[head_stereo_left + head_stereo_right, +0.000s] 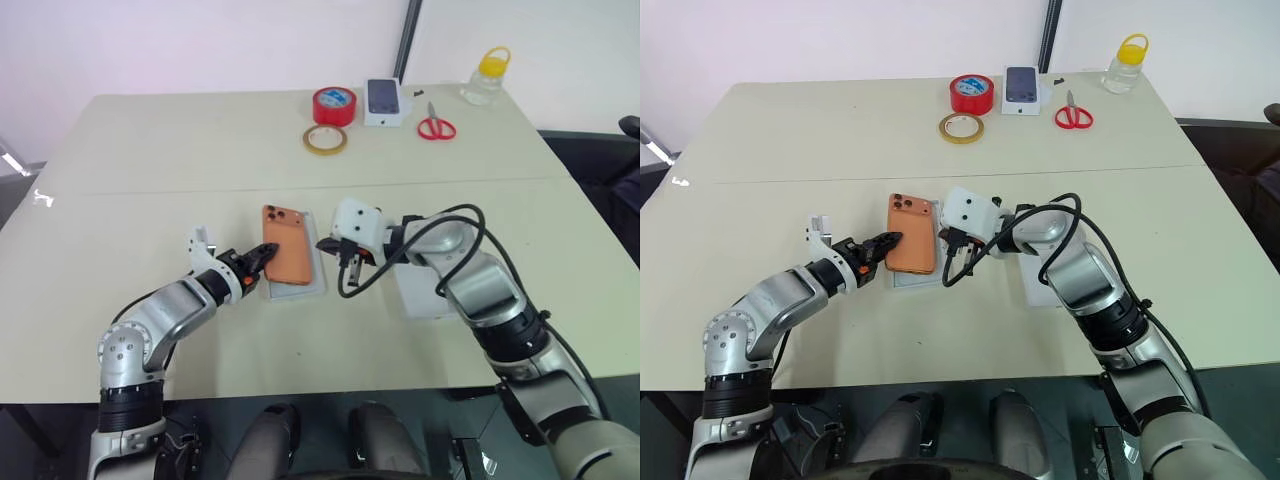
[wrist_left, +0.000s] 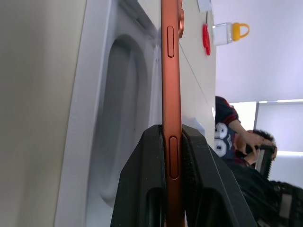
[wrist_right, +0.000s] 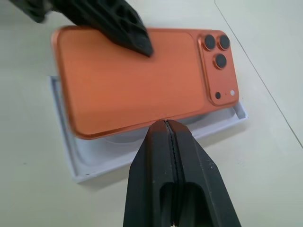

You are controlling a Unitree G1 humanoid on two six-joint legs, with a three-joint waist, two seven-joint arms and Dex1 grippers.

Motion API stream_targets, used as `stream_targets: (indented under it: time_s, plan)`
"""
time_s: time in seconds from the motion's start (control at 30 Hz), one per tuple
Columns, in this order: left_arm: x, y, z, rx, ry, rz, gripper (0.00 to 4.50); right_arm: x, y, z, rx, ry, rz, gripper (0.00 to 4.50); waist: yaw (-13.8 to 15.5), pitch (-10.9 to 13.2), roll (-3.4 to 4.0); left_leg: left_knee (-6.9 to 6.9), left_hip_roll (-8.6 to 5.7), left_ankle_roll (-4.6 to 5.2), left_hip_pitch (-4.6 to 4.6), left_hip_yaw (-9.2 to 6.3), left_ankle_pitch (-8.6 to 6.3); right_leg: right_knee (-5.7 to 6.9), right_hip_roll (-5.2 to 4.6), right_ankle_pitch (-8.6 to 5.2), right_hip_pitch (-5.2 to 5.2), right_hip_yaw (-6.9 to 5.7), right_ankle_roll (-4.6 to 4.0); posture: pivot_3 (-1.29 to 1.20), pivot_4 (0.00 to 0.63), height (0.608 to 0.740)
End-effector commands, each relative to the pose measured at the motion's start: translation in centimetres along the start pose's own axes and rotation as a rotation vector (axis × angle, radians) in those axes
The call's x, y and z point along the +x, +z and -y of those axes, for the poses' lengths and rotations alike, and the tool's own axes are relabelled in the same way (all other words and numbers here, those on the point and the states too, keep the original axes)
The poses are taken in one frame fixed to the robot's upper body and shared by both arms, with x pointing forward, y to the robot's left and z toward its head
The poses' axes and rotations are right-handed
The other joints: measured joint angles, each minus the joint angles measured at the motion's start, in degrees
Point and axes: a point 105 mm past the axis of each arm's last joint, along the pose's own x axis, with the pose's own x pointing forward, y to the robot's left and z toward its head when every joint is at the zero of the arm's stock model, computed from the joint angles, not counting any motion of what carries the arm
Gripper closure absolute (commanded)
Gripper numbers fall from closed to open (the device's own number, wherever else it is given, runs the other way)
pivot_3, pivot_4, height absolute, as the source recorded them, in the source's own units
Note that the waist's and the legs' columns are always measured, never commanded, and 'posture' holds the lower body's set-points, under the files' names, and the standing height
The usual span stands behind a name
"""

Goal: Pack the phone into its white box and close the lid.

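Office-like room: table, tape rolls, scissors.

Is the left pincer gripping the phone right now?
Yes, in the left wrist view the left pincer's two black fingers clamp the phone's thin orange edge from both sides.

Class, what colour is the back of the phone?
Copper-orange; the phone shows best in the right wrist view.
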Motion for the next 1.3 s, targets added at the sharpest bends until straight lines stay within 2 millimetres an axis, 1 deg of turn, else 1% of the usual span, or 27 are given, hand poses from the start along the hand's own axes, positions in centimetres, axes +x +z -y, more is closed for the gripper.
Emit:
stream_targets:
  time_s: [0.03, 0.2, 0.43, 0.53, 0.67, 0.73, 0.87, 1.0, 1.13, 1.2, 1.3]
  plan:
    - [0.2, 0.7, 1.2, 0.010, -0.062, 0.020, 4.02, -1.0, 0.6, 0.0, -0.010, -0.006, 0.033, 4.50, 0.0, 0.0, 0.00, 0.00, 0.00, 0.00, 0.00, 0.00, 0.00, 0.00, 0.00, 0.00, 0.01, 0.00, 0.00, 0.00, 0.150, 0.740]
    - [0.8, 0.3, 1.1, 0.021, -0.058, -0.002, 4.02, -1.4, -0.4, 0.5, 0.010, -0.027, 0.009, 4.50, 0.0, 0.0, -0.01, -0.01, 0.00, 0.00, 0.00, 0.00, 0.00, 0.00, 0.00, 0.00, -0.01, 0.00, 0.00, 0.00, 0.150, 0.740]
    - [1.2, -0.6, 0.8, 0.087, -0.038, -0.035, 4.02, -1.4, -1.0, 0.9, 0.015, -0.041, -0.008, 4.50, 0.0, 0.0, -0.02, 0.00, 0.00, 0.00, 0.00, 0.00, 0.00, -0.01, 0.00, 0.00, 0.00, -0.01, 0.00, 0.00, 0.150, 0.740]
    - [1.2, -0.8, 0.8, 0.105, -0.039, -0.044, 3.23, -1.4, -1.0, 0.9, 0.017, -0.042, -0.008, 4.50, 0.0, 0.0, -0.02, 0.00, 0.00, 0.00, 0.00, 0.00, 0.00, -0.01, 0.00, 0.00, 0.01, -0.01, 0.00, 0.00, 0.150, 0.740]
    - [0.9, -0.9, 1.0, 0.143, -0.039, -0.054, 1.25, -1.3, -1.1, 0.9, 0.020, -0.044, -0.009, 4.50, 0.0, 0.0, -0.01, 0.00, 0.00, 0.00, 0.00, 0.00, 0.00, -0.01, 0.00, 0.00, 0.01, -0.01, 0.00, 0.00, 0.150, 0.740]
    - [0.5, -0.7, 1.5, 0.173, -0.049, -0.054, 0.27, -1.2, -1.2, 0.9, 0.019, -0.045, -0.012, 4.50, -0.1, 0.0, -0.01, 0.00, 0.00, 0.00, 0.00, -0.01, 0.00, -0.01, 0.00, 0.00, 0.01, 0.00, 0.00, 0.00, 0.150, 0.740]
    - [-0.2, -0.4, 2.5, 0.241, -0.063, -0.060, 0.27, -1.2, -1.3, 1.0, 0.018, -0.046, -0.015, 4.50, -0.1, 0.0, -0.02, -0.02, 0.01, 0.00, 0.00, -0.01, 0.00, 0.00, 0.00, 0.00, 0.00, 0.00, 0.00, 0.00, 0.150, 0.740]
    - [-1.2, -0.2, 3.4, 0.353, -0.068, -0.080, 0.27, -1.0, -1.4, 1.2, 0.018, -0.054, -0.018, 4.50, 0.0, 0.0, -0.03, -0.01, 0.00, 0.00, 0.00, -0.01, 0.00, -0.01, 0.00, 0.00, 0.00, 0.00, 0.00, 0.00, 0.150, 0.740]
    - [-1.9, 0.0, 3.4, 0.435, -0.041, -0.093, 0.27, -1.1, -1.6, 1.6, 0.019, -0.070, -0.027, 4.50, -0.1, 0.0, -0.02, -0.02, 0.00, 0.00, 0.00, -0.01, 0.00, -0.01, 0.00, 0.00, 0.00, 0.00, 0.00, 0.00, 0.150, 0.740]
    - [-2.6, 1.1, 2.9, 0.530, 0.016, -0.071, 0.27, -0.9, -2.4, 2.5, 0.025, -0.113, -0.071, 4.50, -0.2, 0.0, -0.02, -0.02, 0.00, 0.00, 0.00, -0.01, 0.00, -0.01, 0.00, 0.00, 0.00, 0.00, 0.00, 0.00, 0.150, 0.740]
    - [-3.1, 3.6, 1.7, 0.658, 0.145, -0.004, 1.02, -0.4, -3.4, 3.5, 0.058, -0.153, -0.126, 4.50, -0.2, 0.0, 0.01, -0.05, 0.00, 0.00, 0.01, 0.00, 0.00, 0.00, 0.01, 0.00, -0.01, 0.00, -0.01, 0.00, 0.150, 0.740]
